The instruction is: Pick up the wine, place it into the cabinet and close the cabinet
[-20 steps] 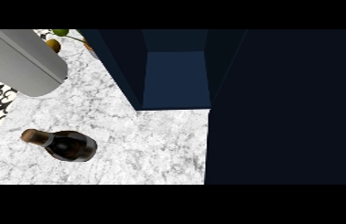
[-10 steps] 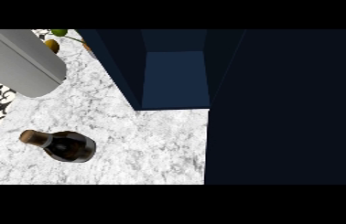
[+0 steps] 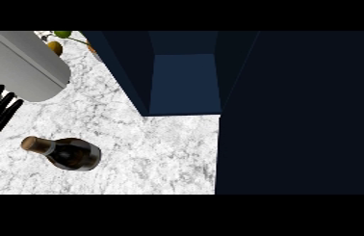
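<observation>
A kitchen, seen from above: a white marble-patterned counter (image 3: pixel 142 134) runs beneath a dark navy cabinet (image 3: pixel 185 76) standing open, its blue interior visible. A dark wine bottle (image 3: pixel 68 153) with a cork-coloured top sits on the stone, and yellow and green fruit (image 3: pixel 57 45) shows at the counter's far corner.

pale grey object (image 3: pixel 28 66) at the view's upper left, smooth rounded casing, plain and unmarked, blunt rounded end, black finger segments (image 3: pixel 7 107) of a hand at the left edge below it, thin and dark, rest of hand out of view
</observation>
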You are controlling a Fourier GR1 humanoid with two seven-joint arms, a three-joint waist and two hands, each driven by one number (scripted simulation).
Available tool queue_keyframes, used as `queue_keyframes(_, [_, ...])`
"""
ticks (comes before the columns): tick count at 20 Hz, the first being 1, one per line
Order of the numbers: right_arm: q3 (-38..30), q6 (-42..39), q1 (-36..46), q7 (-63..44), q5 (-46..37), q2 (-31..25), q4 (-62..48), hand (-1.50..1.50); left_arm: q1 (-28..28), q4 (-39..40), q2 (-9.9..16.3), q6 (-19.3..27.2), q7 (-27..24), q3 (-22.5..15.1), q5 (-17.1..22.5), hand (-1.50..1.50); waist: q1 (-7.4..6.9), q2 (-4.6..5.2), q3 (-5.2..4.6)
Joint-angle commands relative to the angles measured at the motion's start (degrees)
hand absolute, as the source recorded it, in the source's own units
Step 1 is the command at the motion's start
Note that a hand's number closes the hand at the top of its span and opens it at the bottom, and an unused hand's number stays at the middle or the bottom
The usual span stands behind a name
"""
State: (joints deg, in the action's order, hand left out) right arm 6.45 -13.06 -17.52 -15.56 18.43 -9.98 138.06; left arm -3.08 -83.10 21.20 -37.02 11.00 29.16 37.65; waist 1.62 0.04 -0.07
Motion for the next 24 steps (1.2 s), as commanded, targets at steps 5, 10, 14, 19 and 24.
queue_keyframes(5, [-1.8, -1.2, -2.6, -1.4, 7.8, -0.3, 7.7, -1.5, -4.2, 18.4, 0.3, -5.3, -13.7, -0.2, -12.9, -1.5, -0.2, 0.17, -0.06])
queue_keyframes(10, [-1.9, -0.8, -4.1, -2.3, 7.9, 0.5, 9.5, -1.5, -9.5, 27.0, 0.8, -4.7, -18.1, -2.3, -18.4, -1.5, -0.02, 0.07, -0.02])
queue_keyframes(14, [-4.4, -1.4, -1.8, -2.2, 9.9, -0.2, 6.6, -1.5, -5.7, 32.1, -0.6, -10.7, -25.2, -4.8, -22.0, -1.5, -0.74, 0.05, -0.01])
queue_keyframes(19, [-2.7, -2.0, -2.8, -3.5, 8.2, -0.2, 8.5, -1.5, -10.7, 40.5, -0.7, -12.1, -30.9, -6.5, -25.6, -1.5, -0.26, 0.06, -0.05])
queue_keyframes(24, [0.8, -1.6, -4.6, -2.4, 4.0, 1.4, 10.1, -1.5, -8.9, 46.5, 0.7, -16.8, -34.3, -6.8, -25.8, -1.5, -0.35, -0.04, -0.07])
